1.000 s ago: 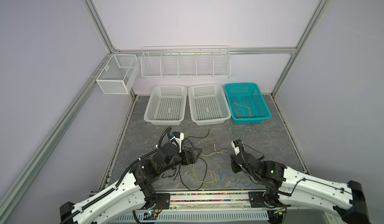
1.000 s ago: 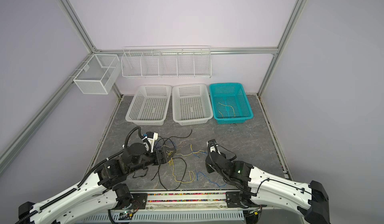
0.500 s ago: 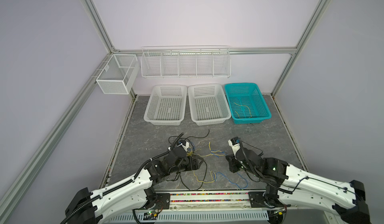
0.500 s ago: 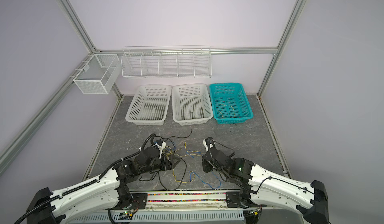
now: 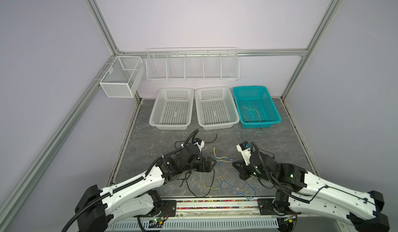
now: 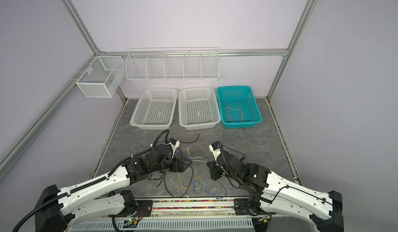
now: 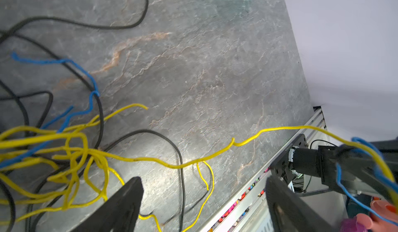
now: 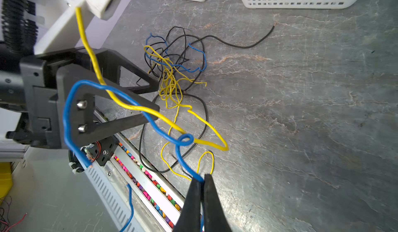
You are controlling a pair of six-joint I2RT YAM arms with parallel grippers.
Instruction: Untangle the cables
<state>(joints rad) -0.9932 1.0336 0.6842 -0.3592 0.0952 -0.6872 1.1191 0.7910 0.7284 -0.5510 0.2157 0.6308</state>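
Over the last second your left arm has dropped low over the worktop (image 5: pixel 269 142) and nudged its end effector (image 5: pixel 214 163) toward the middle. Its jaws are spread wide with nothing between them. The right end effector (image 8: pixel 201 183) has hardly moved and is clamped on the blue cable (image 8: pixel 178 155), lifting it off the surface. A yellow cable (image 8: pixel 133 107) threads through that blue loop and runs back to the knot (image 8: pixel 170 78). The knot sits on the worktop between the arms, just beside the left end effector, and looks no looser. You seem to be lining up the free jaws for a second pinch, so that the two arms can pull apart. The cables are thin, plastic-coated and springy. The yellow ones are crinkled and bunched, while the black cable (image 8: pixel 237 44) lies in smoother, wider curves on the matt, stone-patterned grey. One yellow strand (image 5: pixel 254 112) already lies in the teal lattice basket (image 5: pixel 274 114).
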